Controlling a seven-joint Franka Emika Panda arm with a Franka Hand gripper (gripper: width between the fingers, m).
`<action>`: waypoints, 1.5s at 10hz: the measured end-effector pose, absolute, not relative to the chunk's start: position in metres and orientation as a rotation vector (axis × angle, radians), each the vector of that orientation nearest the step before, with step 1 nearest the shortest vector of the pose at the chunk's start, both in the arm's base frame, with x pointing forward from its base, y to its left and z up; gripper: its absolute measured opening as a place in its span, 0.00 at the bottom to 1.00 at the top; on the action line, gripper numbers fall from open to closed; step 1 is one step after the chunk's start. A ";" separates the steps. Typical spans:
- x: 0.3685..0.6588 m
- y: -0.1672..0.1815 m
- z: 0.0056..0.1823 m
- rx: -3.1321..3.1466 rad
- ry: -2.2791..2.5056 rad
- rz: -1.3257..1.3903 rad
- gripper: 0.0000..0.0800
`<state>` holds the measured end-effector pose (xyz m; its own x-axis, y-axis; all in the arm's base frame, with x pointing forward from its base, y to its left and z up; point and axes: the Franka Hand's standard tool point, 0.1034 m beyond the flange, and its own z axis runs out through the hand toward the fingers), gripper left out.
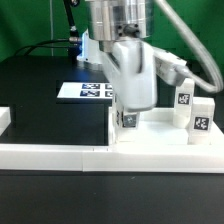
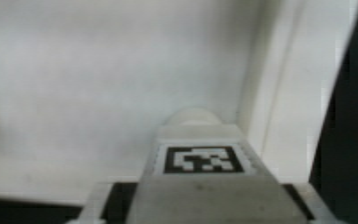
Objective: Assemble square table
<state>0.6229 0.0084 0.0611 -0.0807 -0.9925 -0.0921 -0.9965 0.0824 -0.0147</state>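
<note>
My gripper (image 1: 128, 112) is shut on a small white tagged leg (image 1: 128, 119) and holds it upright, its lower end down at the white square tabletop (image 1: 158, 133) near that top's corner on the exterior view's left. In the wrist view the leg (image 2: 202, 150) runs out from between my gripper (image 2: 202, 205), its rounded end over the tabletop's flat white floor (image 2: 105, 70), close beside the low rim (image 2: 293, 80). Whether the leg touches the floor I cannot tell. Two more tagged legs stand at the exterior view's right: one (image 1: 183, 96) in front, one behind (image 1: 171, 69).
The marker board (image 1: 86, 91) lies flat on the black table behind my arm. The long low white border rail (image 1: 60, 153) runs along the front, with another low white piece behind it at the exterior view's left.
</note>
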 end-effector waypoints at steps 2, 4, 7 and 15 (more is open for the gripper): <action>0.624 0.007 0.061 -1.645 2.520 0.141 0.36; 0.624 0.006 0.061 -1.517 2.587 0.152 0.36; 0.630 0.005 0.067 -1.791 2.378 0.094 0.46; 0.615 0.006 0.065 -2.680 1.355 -0.057 0.81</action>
